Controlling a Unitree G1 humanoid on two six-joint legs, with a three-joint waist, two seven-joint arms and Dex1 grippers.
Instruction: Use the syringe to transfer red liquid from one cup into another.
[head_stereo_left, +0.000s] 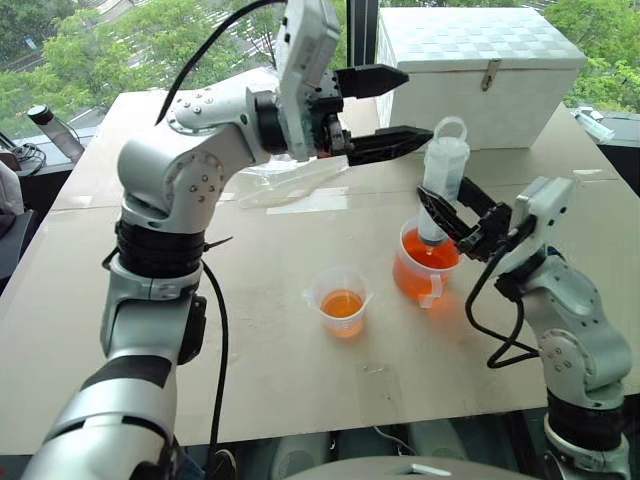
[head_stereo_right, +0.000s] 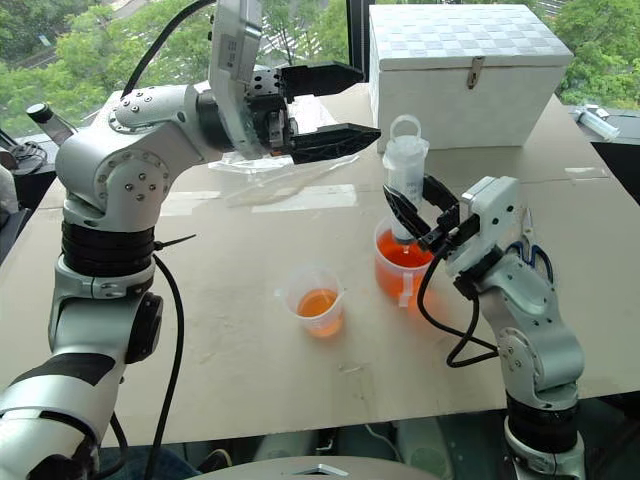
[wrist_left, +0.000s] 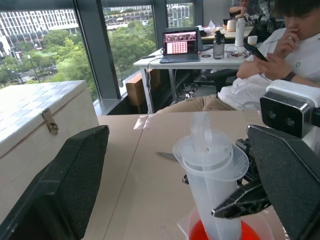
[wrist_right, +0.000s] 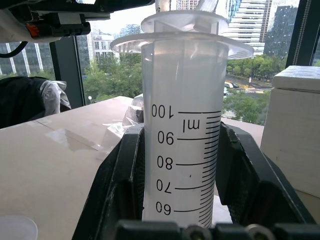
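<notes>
Black ribbed right fingers (wrist_right: 125, 200) clamp the clear syringe (head_stereo_left: 443, 175), marked "ml" and 60–100, upright in the handled beaker (head_stereo_left: 425, 265); beside its plunger ring, left gripper (head_stereo_left: 385, 112) gapes.

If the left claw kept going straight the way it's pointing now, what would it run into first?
Most likely the syringe: its ringed plunger top sits between the open left claw's fingers, straight ahead. Depth is hard to judge.

My arms: silver-grey jointed shells with black bands and small screws, black cables looping alongside; my left gripper (head_stereo_left: 378, 113) and right gripper (head_stereo_left: 452, 215) bear black ribbed fingers.
</notes>
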